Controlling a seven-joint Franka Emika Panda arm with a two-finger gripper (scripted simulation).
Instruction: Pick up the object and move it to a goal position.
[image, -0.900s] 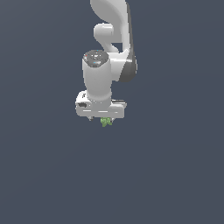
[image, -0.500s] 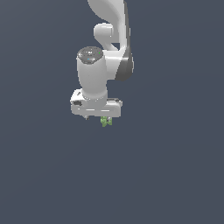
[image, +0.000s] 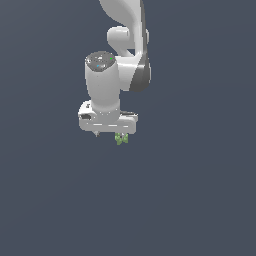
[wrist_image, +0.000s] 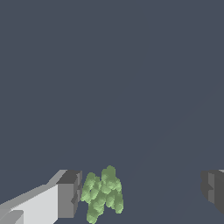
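exterior view: white arm hangs over plain grey ground, gripper pointing down, the light-green object right under its body. wrist view: object sits beside one dark finger pad, the other pad well apart; fingers spread, gripping nothing.

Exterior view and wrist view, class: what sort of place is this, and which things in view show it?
Most likely a bare simulated test scene, not a real room. A flat, featureless grey ground fills both views, and the only things present are a smooth white arm and a tiny lumpy green object between its open jaws.
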